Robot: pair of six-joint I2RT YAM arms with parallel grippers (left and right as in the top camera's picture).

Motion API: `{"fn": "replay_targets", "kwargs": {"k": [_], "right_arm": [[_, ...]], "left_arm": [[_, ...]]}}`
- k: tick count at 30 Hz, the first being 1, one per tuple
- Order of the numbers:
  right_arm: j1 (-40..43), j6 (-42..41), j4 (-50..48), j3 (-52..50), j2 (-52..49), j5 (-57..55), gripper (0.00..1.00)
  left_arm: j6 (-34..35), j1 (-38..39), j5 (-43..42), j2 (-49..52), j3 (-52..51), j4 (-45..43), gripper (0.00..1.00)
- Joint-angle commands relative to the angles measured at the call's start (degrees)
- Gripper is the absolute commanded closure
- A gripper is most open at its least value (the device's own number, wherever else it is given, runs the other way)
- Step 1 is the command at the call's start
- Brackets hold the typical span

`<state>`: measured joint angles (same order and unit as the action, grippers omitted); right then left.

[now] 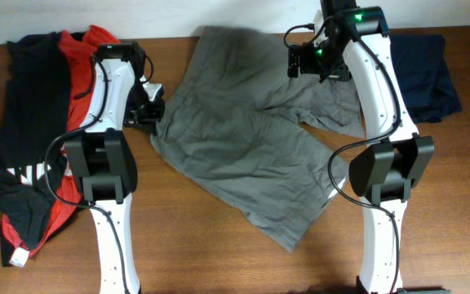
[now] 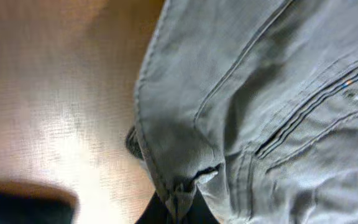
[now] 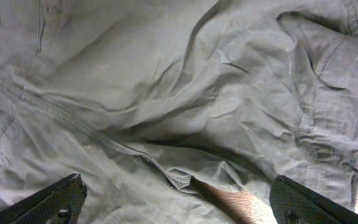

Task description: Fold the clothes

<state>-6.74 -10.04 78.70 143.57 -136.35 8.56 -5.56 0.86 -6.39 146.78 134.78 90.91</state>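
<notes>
Fold start: securing shorts (image 1: 243, 139).
My left gripper (image 2: 179, 200) clenches their left edge; my right gripper (image 3: 176, 183), released, should grasp next.

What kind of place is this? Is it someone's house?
Probably a robot lab, not a home. A white left arm and right arm stand at a wooden table by a plain wall, with grey shorts spread between them.
</notes>
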Motion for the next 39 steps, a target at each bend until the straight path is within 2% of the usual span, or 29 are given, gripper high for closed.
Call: {"fn": "replay_targets", "kwargs": {"k": [1, 11, 14, 23, 29, 34, 39], "right_arm": [[0.0, 0.8, 0.0, 0.3, 0.0, 0.3, 0.01], [0.0, 0.9, 0.3, 0.3, -0.1, 0.3, 0.01], [0.0, 0.9, 0.2, 0.3, -0.1, 0.3, 0.01], [0.0, 0.8, -0.5, 0.3, -0.1, 0.3, 0.01], [0.0, 0.9, -0.5, 0.3, -0.1, 0.3, 0.01], [0.0, 0.9, -0.5, 0.3, -0.1, 0.3, 0.01], [0.0, 0.9, -0.5, 0.3, -0.1, 0.3, 0.01]], "left_arm": [[1.4, -2.0, 1.8, -2.5, -0.3, 3.9, 0.99], [2.6, -2.2, 1.9, -5.6, -3.0, 5.9, 0.99], [5.9, -1.6, 7.9, -12.1, -12.6, 5.8, 0.99], [11.2, 0.0, 9.0, -23.8, -31.0, 2.9, 0.99], [12.4, 2.2, 9.2, -25.3, -40.5, 2.1, 0.99], [14.1, 3.0, 9.3, -25.4, -49.1, -2.2, 0.99], [19.4, 3.0, 15.5, -25.8, -51.3, -4.7, 0.99]]}}
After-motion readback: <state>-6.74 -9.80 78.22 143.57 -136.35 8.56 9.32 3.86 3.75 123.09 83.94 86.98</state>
